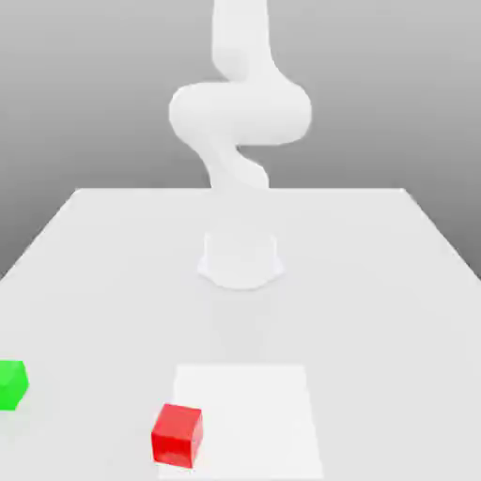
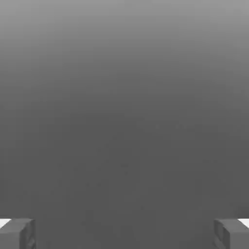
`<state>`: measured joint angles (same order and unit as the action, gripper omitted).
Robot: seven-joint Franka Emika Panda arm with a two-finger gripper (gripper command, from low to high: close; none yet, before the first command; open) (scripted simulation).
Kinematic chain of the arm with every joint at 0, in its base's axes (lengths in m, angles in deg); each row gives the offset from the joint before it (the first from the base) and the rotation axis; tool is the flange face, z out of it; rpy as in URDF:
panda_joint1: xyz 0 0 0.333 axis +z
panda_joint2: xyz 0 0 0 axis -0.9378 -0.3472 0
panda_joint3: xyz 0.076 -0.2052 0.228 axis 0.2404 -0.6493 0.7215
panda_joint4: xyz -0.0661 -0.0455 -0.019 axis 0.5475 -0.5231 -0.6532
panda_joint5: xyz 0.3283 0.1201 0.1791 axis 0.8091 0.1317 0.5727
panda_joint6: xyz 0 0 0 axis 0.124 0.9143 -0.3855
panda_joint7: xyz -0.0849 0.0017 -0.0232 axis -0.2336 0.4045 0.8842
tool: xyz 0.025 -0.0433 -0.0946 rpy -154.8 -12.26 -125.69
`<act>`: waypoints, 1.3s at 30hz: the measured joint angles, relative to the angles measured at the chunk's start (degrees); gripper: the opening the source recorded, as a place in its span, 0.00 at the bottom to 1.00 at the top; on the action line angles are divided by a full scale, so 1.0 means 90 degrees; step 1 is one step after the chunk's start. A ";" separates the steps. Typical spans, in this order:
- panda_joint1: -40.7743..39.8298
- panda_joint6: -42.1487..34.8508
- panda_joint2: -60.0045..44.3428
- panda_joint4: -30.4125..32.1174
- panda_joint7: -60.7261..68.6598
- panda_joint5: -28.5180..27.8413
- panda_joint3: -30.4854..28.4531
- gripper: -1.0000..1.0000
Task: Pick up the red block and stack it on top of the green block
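- I see the red block (image 1: pixel 177 435) low in the exterior view, a little left of centre, sitting flat on the white table (image 1: pixel 376 282) at the left edge of a brighter square patch (image 1: pixel 254 413).
- The green block (image 1: pixel 12 384) sits at the far left edge of the same view, partly cut off by the frame, well apart from the red one and slightly higher in the picture.
- In the hand view my gripper (image 2: pixel 124 233) has its two fingertips (image 2: pixel 17 232) at the bottom corners of the frame, spread wide with nothing between them, so the hand is open and empty.
- I judge the red block to be a light, rigid cube: it should not deform or break under the pads.
- Its faces look smooth and plain, so I expect it could slip if I pinch near an edge or corner.
- I would take it across two opposite side faces, pads flat and centred, low enough to keep it from tipping.
- The cube looks turned slightly against the table edges, so I would match the wrist to its faces first.
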<state>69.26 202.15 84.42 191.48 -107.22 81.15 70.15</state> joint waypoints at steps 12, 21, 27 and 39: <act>-0.0173 0.1149 -0.2809 0.0634 -0.0004 0.0104 -0.0295 0.50; -0.0375 0.1998 -0.4886 0.1103 0.0002 0.0193 -0.0470 0.50; -0.0489 0.2837 -0.6270 0.1175 0.0092 0.0343 -0.0429 0.50; -0.0510 0.2804 -0.6239 0.1188 0.0070 0.0315 -0.0414 0.00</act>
<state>64.67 227.39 28.27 202.17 -106.59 83.98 66.42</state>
